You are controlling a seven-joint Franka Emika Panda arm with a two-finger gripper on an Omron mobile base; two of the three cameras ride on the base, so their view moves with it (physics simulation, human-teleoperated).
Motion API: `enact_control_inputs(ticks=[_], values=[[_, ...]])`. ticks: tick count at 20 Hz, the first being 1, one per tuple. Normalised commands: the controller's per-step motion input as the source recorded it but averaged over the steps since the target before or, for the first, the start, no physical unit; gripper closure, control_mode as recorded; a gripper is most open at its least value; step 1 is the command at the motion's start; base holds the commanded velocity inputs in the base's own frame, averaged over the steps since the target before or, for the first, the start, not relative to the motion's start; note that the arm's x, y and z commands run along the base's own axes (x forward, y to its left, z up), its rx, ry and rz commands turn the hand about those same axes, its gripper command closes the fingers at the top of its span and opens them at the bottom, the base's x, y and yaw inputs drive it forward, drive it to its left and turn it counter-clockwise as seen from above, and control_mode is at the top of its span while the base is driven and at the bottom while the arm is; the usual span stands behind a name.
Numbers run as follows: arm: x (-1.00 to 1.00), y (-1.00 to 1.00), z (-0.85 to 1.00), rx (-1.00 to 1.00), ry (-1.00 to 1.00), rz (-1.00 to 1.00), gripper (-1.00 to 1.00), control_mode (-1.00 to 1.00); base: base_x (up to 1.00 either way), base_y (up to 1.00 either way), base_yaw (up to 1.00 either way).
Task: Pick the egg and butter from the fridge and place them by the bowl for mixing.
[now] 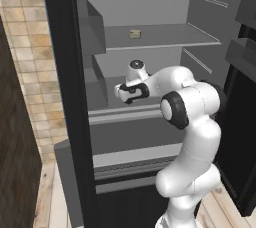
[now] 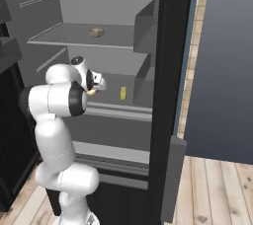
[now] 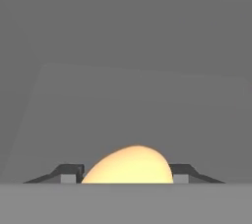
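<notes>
In the hand view the pale yellow-orange egg (image 3: 129,166) fills the gap between my gripper's (image 3: 127,179) two dark fingertips (image 3: 71,173), which press against its left and right sides. It rests low on the grey middle shelf of the open fridge (image 1: 65,72). From the right base view, my gripper (image 2: 96,89) reaches into the fridge (image 2: 168,71) with a sliver of egg (image 2: 91,92) under it. The bright yellow butter (image 2: 123,93) stands on the same shelf, a little to the right of the hand. The bowl is out of view.
A dull tan block (image 1: 135,33) (image 2: 96,32) lies on the upper shelf above my hand. Grey door bins (image 1: 242,52) hang on the open door at the right. The fridge's black side wall (image 1: 62,122) stands close to the arm's left.
</notes>
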Motion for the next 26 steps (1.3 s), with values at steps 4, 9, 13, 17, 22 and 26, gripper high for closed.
enact_control_inputs(ticks=[4,9,13,17,22,26], values=[[-0.84,0.0,0.83,0.0,-0.26,-0.04,1.0,-1.0,0.0,0.0,0.0],[-1.0,-0.11,1.0,0.16,-0.1,-0.2,1.0,-1.0,0.0,0.0,0.0],[-1.0,-0.27,0.98,0.25,0.07,-0.27,1.0,-1.0,0.0,0.0,0.0],[-1.0,-0.36,0.78,0.23,0.12,-0.25,1.0,-1.0,0.0,0.0,0.0],[-1.0,-0.31,0.21,0.08,0.11,-0.19,1.0,-1.0,0.0,0.0,0.0],[-1.0,-0.16,-0.06,0.0,0.0,-0.17,1.0,-1.0,0.0,0.0,0.0]])
